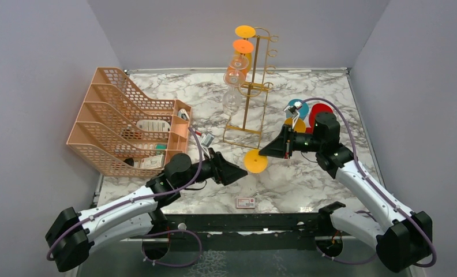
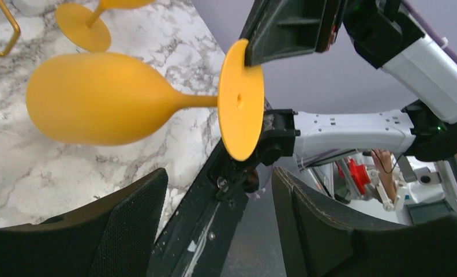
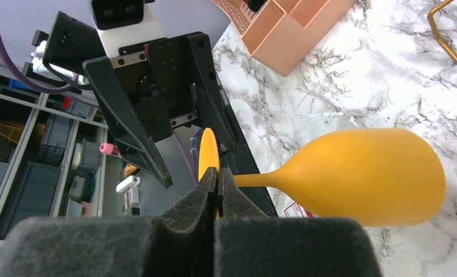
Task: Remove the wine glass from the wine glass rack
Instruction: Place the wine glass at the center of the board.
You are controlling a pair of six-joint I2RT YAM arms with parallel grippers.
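The left gripper (image 1: 238, 171) has its jaws spread wide and holds nothing. The foot of the glass (image 2: 93, 98) hangs just ahead of the gap between its fingers, clear of both. The right gripper (image 3: 216, 176) is clamped tight on the rim of that foot, one finger pressed on each face of the disc. The glass is upside down, with its long axis roughly vertical. The foot is at the fingertips, and the stem and bowl hang straight down above the table (image 1: 307, 184). From the top view only the round foot shows, face-on, with the bowl hidden behind it. The glass is off the rack (image 1: 252, 86), in the air just in front of the rack's base frame and between the two grippers.
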